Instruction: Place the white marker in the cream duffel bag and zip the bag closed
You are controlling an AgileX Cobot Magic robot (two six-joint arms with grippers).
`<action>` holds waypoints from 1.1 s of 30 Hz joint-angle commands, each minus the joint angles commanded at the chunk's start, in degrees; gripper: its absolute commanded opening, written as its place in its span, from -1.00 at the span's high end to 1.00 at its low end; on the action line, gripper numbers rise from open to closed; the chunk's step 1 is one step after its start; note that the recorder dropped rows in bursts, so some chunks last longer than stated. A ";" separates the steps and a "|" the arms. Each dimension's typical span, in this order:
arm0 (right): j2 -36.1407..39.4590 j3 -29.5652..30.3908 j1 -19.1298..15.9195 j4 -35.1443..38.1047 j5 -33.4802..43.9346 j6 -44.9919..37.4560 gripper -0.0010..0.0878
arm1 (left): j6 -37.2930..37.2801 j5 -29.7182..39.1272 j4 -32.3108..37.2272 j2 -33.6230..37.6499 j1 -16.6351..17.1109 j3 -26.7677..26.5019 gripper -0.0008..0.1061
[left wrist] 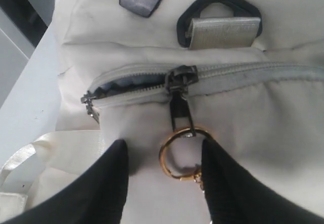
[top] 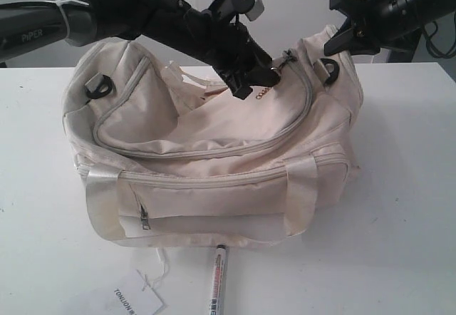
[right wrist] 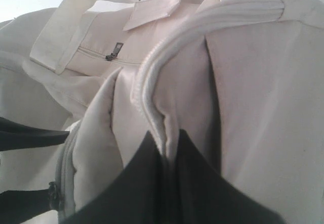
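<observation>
Over bag (top: 214, 187), left arm (top: 164, 12) slanting (downward)

light: bright, even | shadows: soft under cream duffel bag (top: 214, 151) | wrist views: soft-focus

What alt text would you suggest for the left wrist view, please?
The open left gripper straddles the gold ring zip pull on the cream duffel bag. The slider sits near one end of the zip, with a short open gap beside it and a black strap ring beyond.
</observation>
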 joint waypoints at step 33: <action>0.00 0.00 0.00 0.00 0.00 0.00 0.91 | -5.89 5.03 0.13 -1.14 0.11 -0.09 0.99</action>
